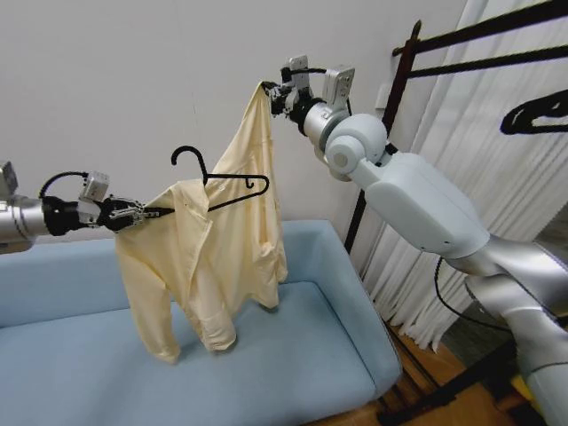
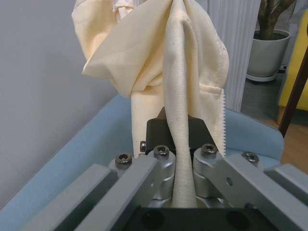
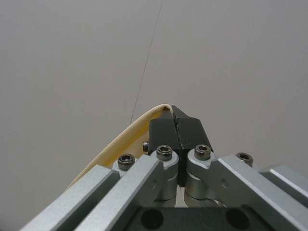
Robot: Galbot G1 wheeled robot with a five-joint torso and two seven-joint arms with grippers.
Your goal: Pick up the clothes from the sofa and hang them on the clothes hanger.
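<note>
A pale yellow shirt (image 1: 209, 248) hangs in the air above the light blue sofa (image 1: 293, 355), with a black hanger (image 1: 222, 182) partly inside it and its hook sticking up. My right gripper (image 1: 271, 91) is raised high and shut on one upper edge of the shirt (image 3: 125, 137). My left gripper (image 1: 142, 213) reaches in from the left at mid height and is shut on the other shoulder of the shirt (image 2: 180, 125). The cloth runs between its fingers (image 2: 159, 132). One sleeve dangles close to the seat.
A dark clothes rack (image 1: 404, 98) stands at the right in front of white curtains, with another black hanger (image 1: 537, 114) on its upper bar. A potted plant (image 2: 269, 48) stands on the floor past the sofa's end. A plain wall lies behind.
</note>
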